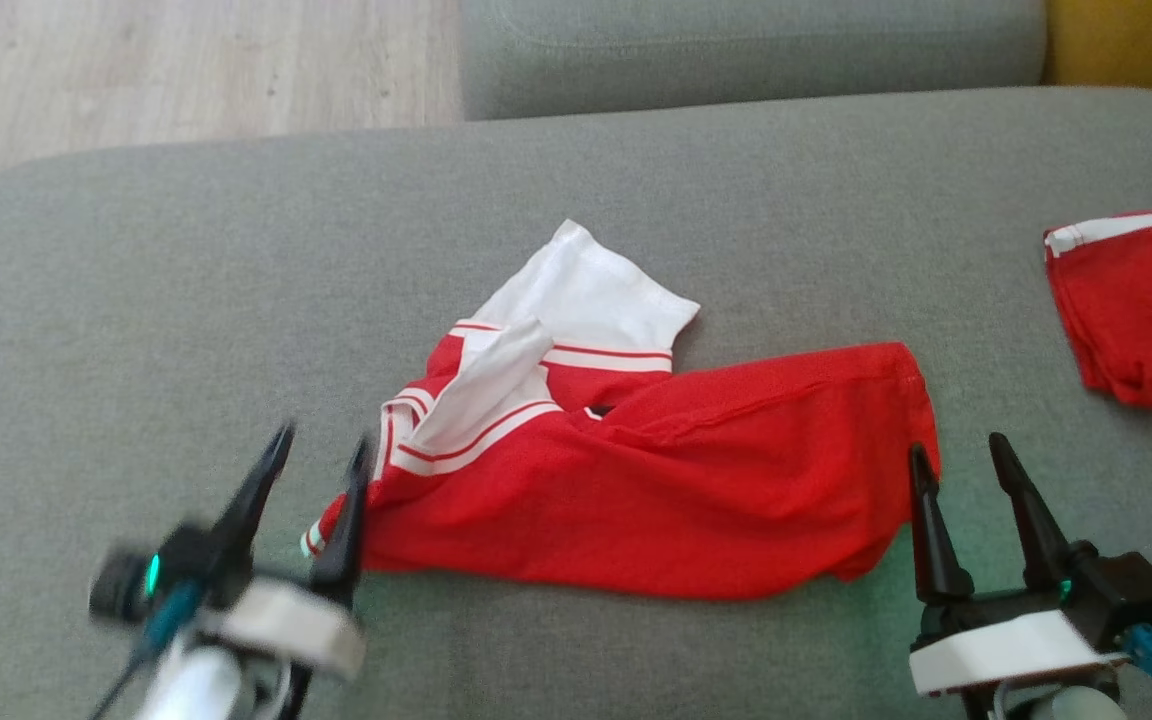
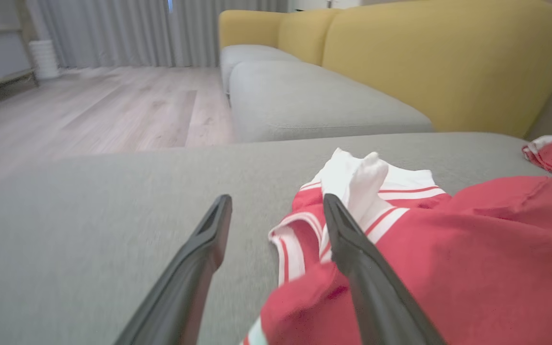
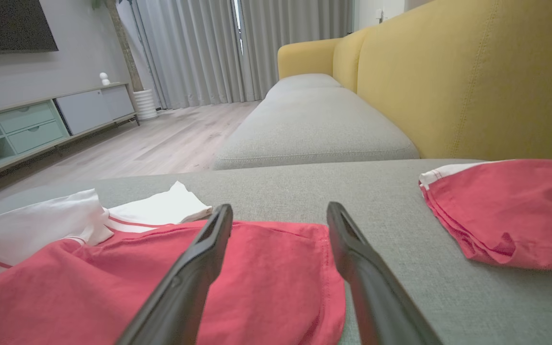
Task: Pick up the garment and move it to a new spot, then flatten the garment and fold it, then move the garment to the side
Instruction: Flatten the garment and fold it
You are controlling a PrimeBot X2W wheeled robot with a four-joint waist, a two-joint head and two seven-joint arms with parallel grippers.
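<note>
Two garments lie on the grey sofa cushion (image 1: 236, 300). The task's one is a red garment (image 1: 636, 490) with white striped trim, spread loosely near the middle of the cushion, its white parts bunched at the upper left and its red body running to the right in shallow wrinkles. The second red garment (image 1: 1146, 310), also with a white band, sits well apart at the cushion's right edge, folded into a compact wad.

Two grippers are low in the head view, one at each end of the red garment. The left gripper (image 1: 325, 435) is at the garment's left end with its two fingers spread wide. In its wrist view one finger (image 2: 372, 287) lies across the red cloth and the other (image 2: 185, 282) over bare cushion, so nothing is pinched between them. The right gripper (image 1: 957, 443) is at the right hem, likewise spread and holding nothing. Its wrist view shows the hem's edge in the gap between the two fingers.

Beyond the cushion are more grey seats (image 1: 736, 50), a yellow backrest (image 2: 448, 62) and a pale wood floor (image 1: 186, 70).
</note>
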